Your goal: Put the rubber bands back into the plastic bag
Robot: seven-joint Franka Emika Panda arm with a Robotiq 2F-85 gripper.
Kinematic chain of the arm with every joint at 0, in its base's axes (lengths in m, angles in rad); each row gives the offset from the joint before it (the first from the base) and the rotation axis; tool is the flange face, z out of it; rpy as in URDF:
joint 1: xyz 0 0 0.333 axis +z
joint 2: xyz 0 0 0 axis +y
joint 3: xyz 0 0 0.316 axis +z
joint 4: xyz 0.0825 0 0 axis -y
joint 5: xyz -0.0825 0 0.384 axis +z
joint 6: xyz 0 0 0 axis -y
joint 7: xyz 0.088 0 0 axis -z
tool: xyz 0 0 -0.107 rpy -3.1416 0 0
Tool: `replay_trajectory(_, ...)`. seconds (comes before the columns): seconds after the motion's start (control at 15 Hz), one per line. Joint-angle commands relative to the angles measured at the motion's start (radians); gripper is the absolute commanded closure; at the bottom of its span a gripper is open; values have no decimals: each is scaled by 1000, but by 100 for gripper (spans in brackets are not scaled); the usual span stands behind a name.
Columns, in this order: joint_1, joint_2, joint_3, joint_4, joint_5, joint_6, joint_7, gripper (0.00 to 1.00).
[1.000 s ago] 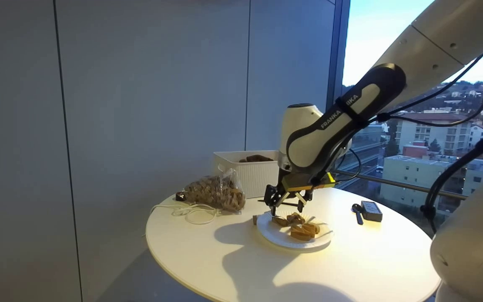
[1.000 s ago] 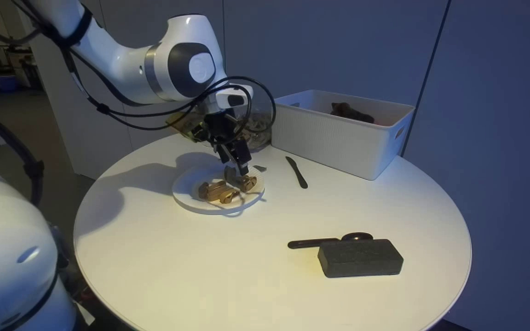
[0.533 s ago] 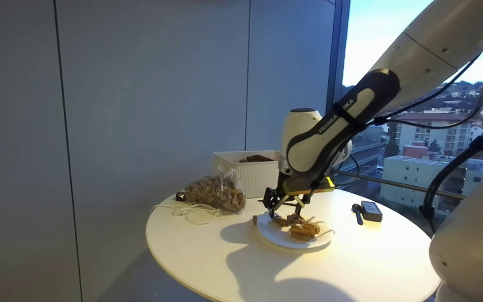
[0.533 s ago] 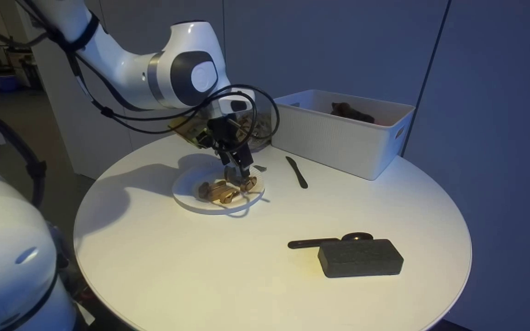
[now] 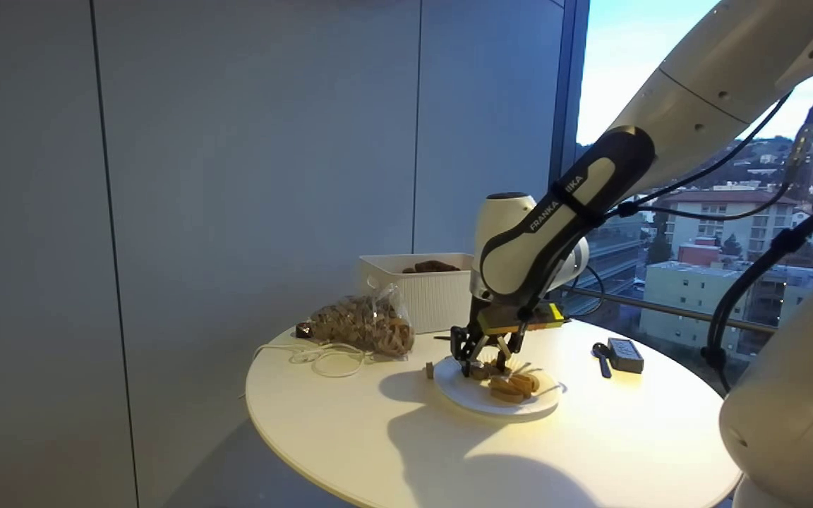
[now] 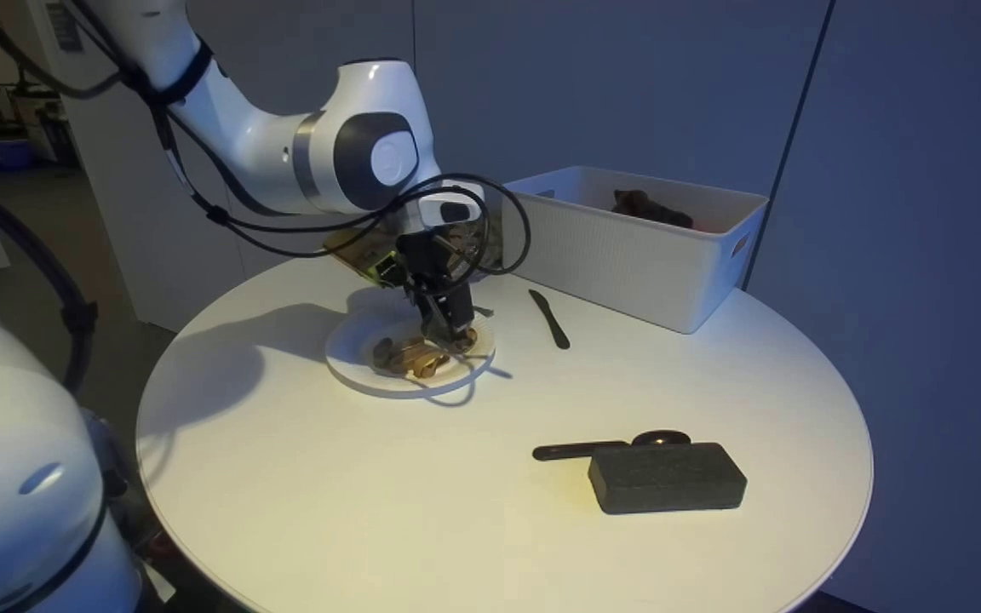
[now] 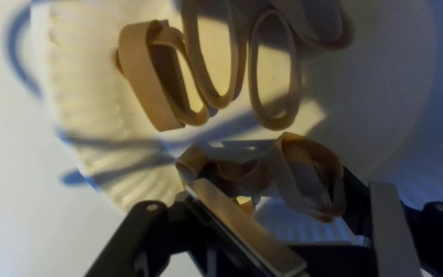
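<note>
Several rubber bands point(image 5: 509, 389) lie on the plate point(image 5: 461, 395), some between the parted jaws of the tool point(image 5: 484, 370); too shallow a pinch might spill them short of the plastic bag point(image 5: 360, 324), at left in an exterior view

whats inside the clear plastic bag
Tan rubber bands in a heap show through the plastic bag. The outer ones cover those deeper inside, so how many can't be told. In an exterior view, the robot arm hides much of the bag.
</note>
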Motion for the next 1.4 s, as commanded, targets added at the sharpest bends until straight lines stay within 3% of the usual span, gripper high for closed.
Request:
replay_trajectory(0.0, 4, 19, -5, 22, 12, 11, -33, 57)
replay_trajectory(0.2, 5, 25, -5, 28, 14, 8, -38, 79)
replay_trajectory(0.47, 1, 13, 1, 32, 3, -3, -30, 90)
replay_trajectory(0.67, -6, -48, 42, 26, -55, -35, 16, 84)
replay_trajectory(1.0, 32, -153, 120, 6, -88, -48, 23, 84)
replay_trajectory(1.2, 75, -134, 134, 41, -70, 6, -59, 84)
replay_trajectory(1.33, 38, -96, 172, 87, -145, 37, -40, 84)
